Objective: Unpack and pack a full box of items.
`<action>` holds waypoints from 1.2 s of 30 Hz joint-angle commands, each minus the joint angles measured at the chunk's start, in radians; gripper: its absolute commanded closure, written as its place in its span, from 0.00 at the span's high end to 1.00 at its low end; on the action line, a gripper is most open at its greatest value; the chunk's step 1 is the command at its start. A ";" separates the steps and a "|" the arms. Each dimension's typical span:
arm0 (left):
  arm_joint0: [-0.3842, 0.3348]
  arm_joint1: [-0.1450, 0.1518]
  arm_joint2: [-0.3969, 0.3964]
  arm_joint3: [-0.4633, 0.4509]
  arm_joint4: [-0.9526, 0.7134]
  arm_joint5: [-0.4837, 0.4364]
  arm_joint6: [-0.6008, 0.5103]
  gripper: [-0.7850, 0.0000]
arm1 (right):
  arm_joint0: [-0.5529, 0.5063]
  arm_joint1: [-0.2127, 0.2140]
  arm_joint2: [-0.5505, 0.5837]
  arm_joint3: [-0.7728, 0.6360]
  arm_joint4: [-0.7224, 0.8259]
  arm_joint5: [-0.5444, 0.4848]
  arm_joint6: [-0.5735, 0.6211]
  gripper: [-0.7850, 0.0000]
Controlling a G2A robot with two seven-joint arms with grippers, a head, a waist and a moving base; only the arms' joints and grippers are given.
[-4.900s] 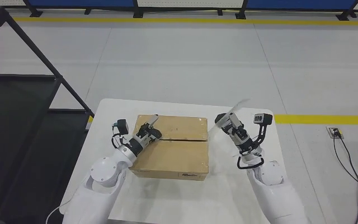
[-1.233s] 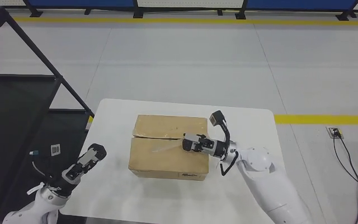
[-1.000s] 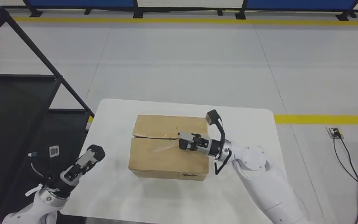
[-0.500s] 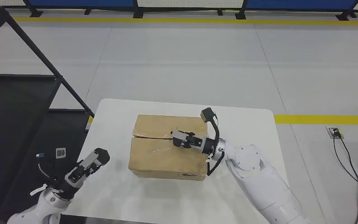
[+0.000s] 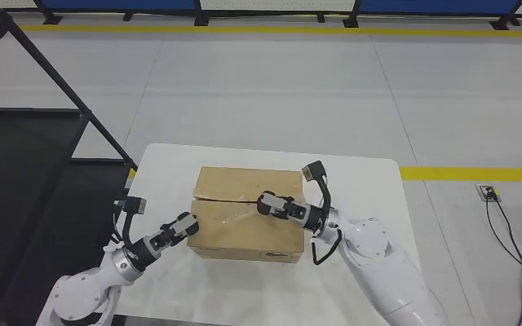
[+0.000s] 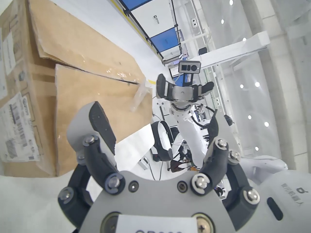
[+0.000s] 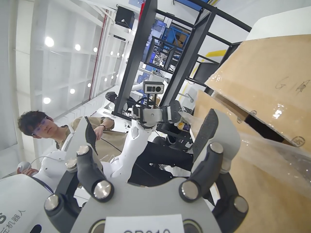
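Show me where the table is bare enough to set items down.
Barest: the white table between the brown cardboard box and the table's right edge, far side. Also free: the near strip before the box, between the arms, and the far left corner. Crowded: the box's left end, at the left gripper, and its top seam, under the right gripper.

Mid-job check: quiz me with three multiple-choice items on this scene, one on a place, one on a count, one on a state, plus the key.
1. Where is the right gripper?
A) over the top seam of the box
B) under it
C) inside it

2. How many boxes stand on the table?
A) three
B) one
C) two

3. The left gripper is:
A) shut on a flap
B) shut on tape
C) open, empty

Key: 1 A, the top view shows it above the seam. 2 B, a single cardboard box. 3 C, its fingers are spread with nothing between them.
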 commanded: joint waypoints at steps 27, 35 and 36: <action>-0.137 0.002 0.164 0.096 0.233 -0.051 0.041 0.40 | -0.115 0.038 0.136 -0.072 0.085 -0.052 0.057 1.00; -0.164 0.006 0.169 0.104 0.217 -0.034 0.019 0.00 | -0.123 0.043 0.145 -0.076 0.100 -0.053 0.068 1.00; -0.168 0.007 0.169 0.105 0.204 -0.030 0.016 0.00 | -0.122 0.043 0.145 -0.074 0.101 -0.053 0.068 1.00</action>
